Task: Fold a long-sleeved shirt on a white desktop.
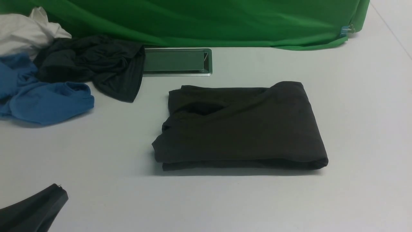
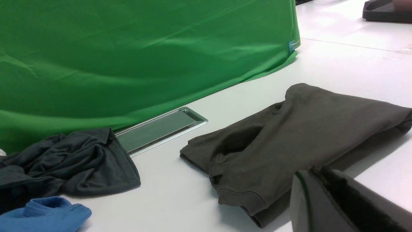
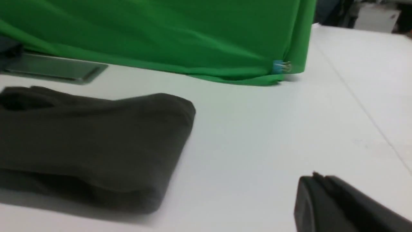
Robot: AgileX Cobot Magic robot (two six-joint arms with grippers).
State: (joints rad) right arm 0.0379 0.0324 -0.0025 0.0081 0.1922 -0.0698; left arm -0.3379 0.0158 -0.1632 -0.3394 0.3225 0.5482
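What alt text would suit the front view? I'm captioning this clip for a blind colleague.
A dark brownish-black long-sleeved shirt lies folded into a compact rectangle on a white desktop, with no gripper touching it. Behind it on the left sit crumpled blue, dark teal-grey and white garments, a metal-framed cable hatch and a green cloth backdrop.

Four garments: one long-sleeved shirt [image 1: 239, 127], one grey [image 1: 96, 64], blue [image 1: 42, 96], white [image 1: 22, 32].

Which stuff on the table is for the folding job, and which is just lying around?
For the job:
long-sleeved shirt, folded
white desktop

Just lying about:
dark grey garment
blue garment
white cloth
green backdrop
cable hatch
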